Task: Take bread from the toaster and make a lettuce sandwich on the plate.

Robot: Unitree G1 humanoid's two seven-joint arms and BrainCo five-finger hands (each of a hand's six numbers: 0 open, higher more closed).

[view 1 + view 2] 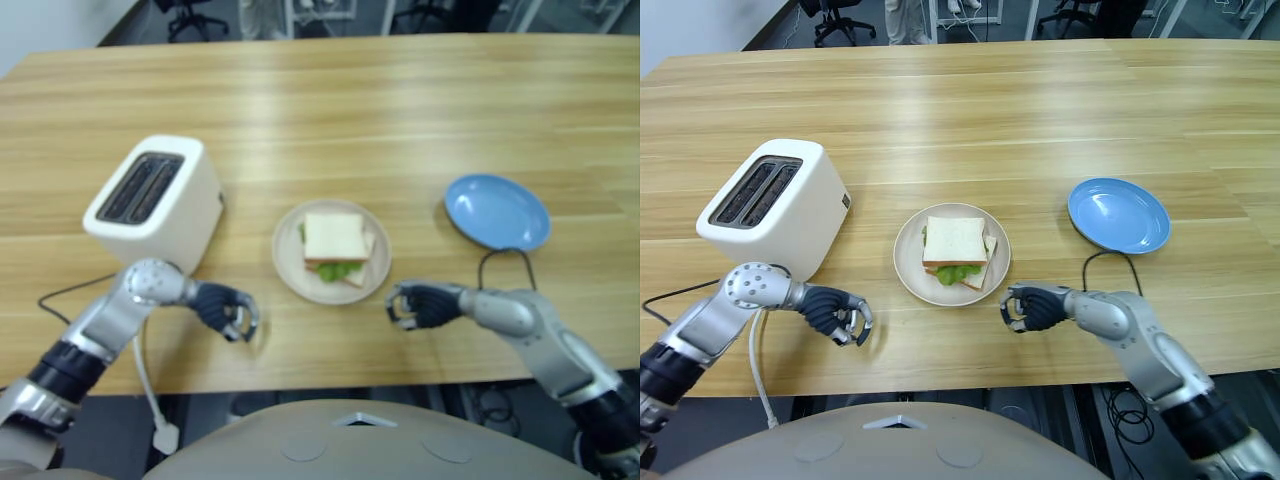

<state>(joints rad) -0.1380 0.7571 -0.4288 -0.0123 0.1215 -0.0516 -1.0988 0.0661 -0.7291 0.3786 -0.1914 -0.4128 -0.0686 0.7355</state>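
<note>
The wooden bench [1040, 120] carries a white toaster [775, 210] at the left. Right of it sits a cream plate [902, 255] holding the sandwich [955, 242], with lettuce [955, 273] showing under the top bread. A blue plate [1120, 215] lies further right. The left hand [835, 312] and right hand [1035, 307] flank the cream plate, fingers curled closed on nothing.

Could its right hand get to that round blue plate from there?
Probably yes. The right hand sits a little short of the round blue plate, with only bare wooden table and a thin black cable loop between them.
</note>
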